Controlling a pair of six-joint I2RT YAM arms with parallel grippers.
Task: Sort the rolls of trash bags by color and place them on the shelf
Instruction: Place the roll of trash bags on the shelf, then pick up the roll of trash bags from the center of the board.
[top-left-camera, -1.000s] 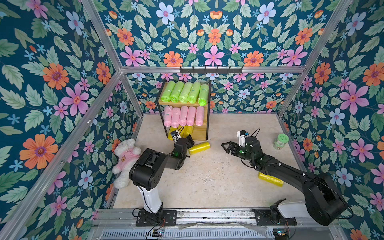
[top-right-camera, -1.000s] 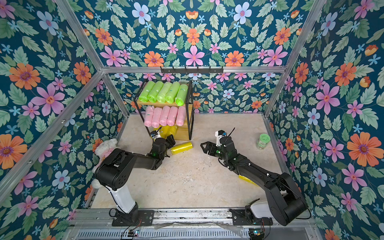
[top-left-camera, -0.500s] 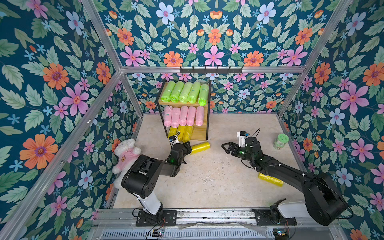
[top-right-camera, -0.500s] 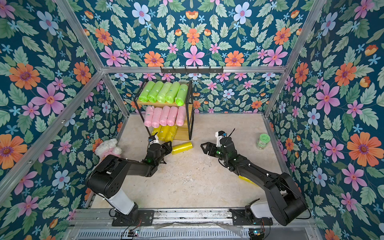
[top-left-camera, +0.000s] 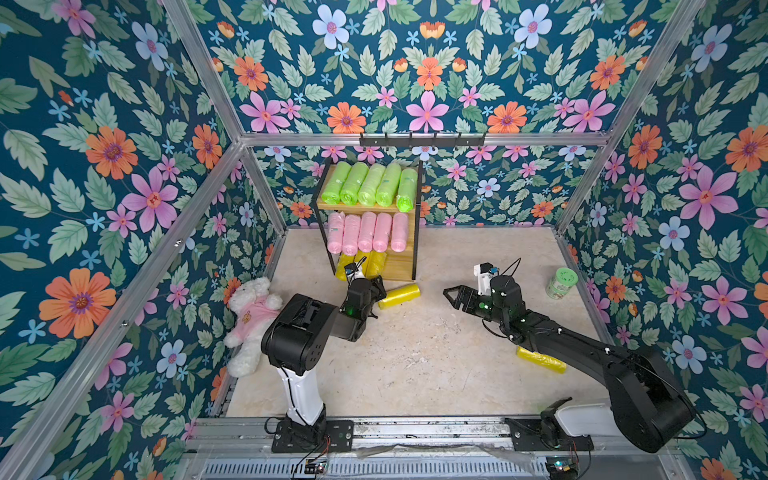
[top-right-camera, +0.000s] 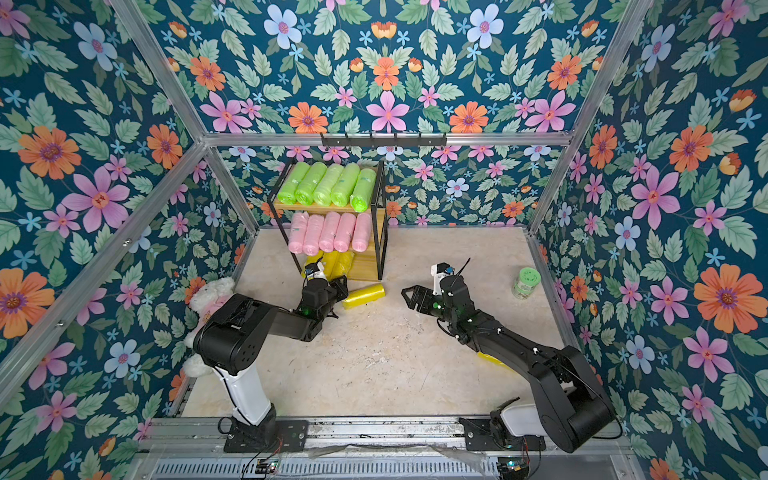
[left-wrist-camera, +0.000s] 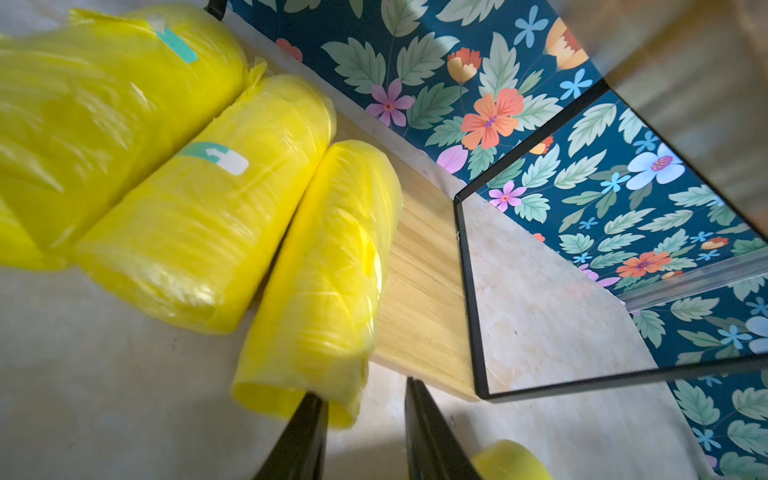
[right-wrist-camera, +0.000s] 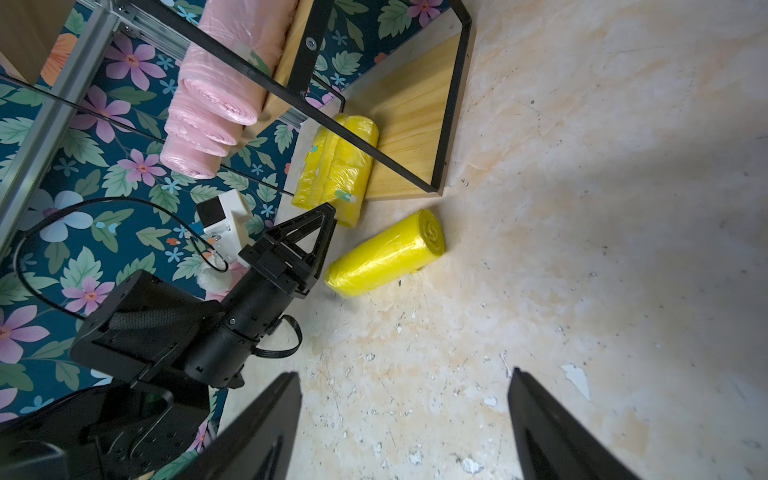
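Observation:
The shelf (top-left-camera: 405, 266) stands at the back wall, with lime green rolls (top-left-camera: 368, 185) on its top tier and pale pink rolls (top-left-camera: 365, 232) on the middle one. Three yellow rolls (left-wrist-camera: 208, 237) lie on the bottom board (left-wrist-camera: 419, 291); the nearest (left-wrist-camera: 324, 282) sticks out over its front edge. My left gripper (left-wrist-camera: 365, 390) hovers just in front of that roll, its jaws a narrow gap apart with nothing between them. A loose yellow roll (top-left-camera: 399, 296) lies on the floor beside it. My right gripper (top-left-camera: 451, 295) hangs open and empty. Another yellow roll (top-left-camera: 540, 359) lies under the right arm.
A white teddy bear in a pink shirt (top-left-camera: 253, 320) lies by the left wall. A small green-lidded jar (top-left-camera: 562, 282) stands near the right wall. A black hook rail (top-left-camera: 422, 140) hangs above the shelf. Floral walls close in the floor on three sides.
The left gripper's jaws have narrowed a good deal, and its arm has shifted a little in front of the bottom tier. The right arm has not moved.

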